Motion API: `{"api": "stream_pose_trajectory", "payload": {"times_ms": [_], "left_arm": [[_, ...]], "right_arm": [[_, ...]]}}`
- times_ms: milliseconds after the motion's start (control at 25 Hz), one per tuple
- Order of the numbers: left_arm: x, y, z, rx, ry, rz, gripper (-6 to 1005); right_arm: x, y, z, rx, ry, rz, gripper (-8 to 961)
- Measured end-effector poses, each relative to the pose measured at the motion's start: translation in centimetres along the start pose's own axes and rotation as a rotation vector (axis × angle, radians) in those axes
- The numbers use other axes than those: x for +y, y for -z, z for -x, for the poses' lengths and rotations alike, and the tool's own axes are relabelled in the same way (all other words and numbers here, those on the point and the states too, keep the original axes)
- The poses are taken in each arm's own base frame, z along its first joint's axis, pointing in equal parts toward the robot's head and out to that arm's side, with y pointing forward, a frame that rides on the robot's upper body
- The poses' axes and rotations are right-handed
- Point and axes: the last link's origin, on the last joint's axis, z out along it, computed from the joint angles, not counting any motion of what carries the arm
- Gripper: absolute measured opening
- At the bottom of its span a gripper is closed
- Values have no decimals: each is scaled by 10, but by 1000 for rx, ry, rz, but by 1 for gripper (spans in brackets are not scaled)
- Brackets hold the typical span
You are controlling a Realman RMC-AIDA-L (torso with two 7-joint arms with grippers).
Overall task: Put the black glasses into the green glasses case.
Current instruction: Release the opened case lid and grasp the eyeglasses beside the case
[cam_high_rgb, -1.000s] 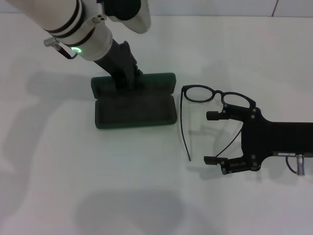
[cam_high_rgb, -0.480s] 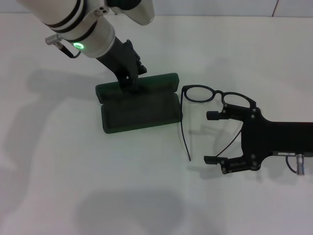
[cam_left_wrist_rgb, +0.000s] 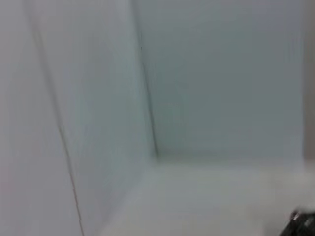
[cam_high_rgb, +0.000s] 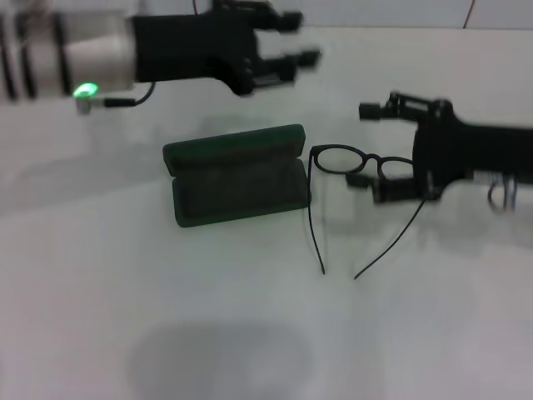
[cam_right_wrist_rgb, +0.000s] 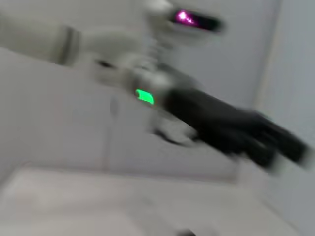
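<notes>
Your case (cam_high_rgb: 236, 175) lies open on the white table (cam_high_rgb: 250, 333), lid tipped back on the far side, dark tray facing up. Nothing sits in the tray.

The glasses (cam_high_rgb: 366, 167) rest on the table just right of the case. The left lens rim is right beside the case's right end; whether it touches, you cannot tell. Both temples are unfolded and run toward you across the table, the left one nearly straight, the right one angling inward, tips near each other but apart.

Your left gripper (cam_high_rgb: 287, 50) hangs above the table beyond the case, arm reaching in level from the left, green light on the wrist. Its fingers (cam_high_rgb: 291, 18) stand spread, holding nothing, clear of the case lid.

Your right gripper (cam_high_rgb: 371, 148) comes in from the right above the glasses' right lens. Jaws parted wide: both fingers are well above the glasses. The frame lies between them in the head view, but no grip shows. It hangs high over the table.

Left wrist view gives you pale wall, seams, the white table top and a dark bit at the lower right corner. Right wrist view shows the left arm (cam_right_wrist_rgb: 147, 73) against the wall, blurred, with its dark gripper end.
</notes>
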Motion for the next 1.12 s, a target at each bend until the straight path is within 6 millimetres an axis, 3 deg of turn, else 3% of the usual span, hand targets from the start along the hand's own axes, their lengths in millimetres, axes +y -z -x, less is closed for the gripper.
{"api": "stream_pose_trajectory", "payload": {"times_ms": [160, 400, 520, 720, 920, 1120], "left_arm": [[9, 33, 41, 230, 167, -168, 511], [30, 55, 84, 287, 284, -273, 474], [34, 55, 93, 280, 320, -281, 475], [34, 48, 93, 283, 313, -278, 477], [33, 45, 94, 294, 324, -283, 476], [33, 42, 94, 294, 333, -277, 470]], "right_arm": [[-39, -2, 19, 218, -45, -61, 787], [-75, -14, 46, 583, -143, -61, 783], [-78, -29, 48, 734, -179, -12, 781], [-70, -54, 30, 913, -166, 18, 778], [-65, -76, 25, 948, -104, 19, 775], [-66, -81, 22, 933, -87, -5, 771]]}}
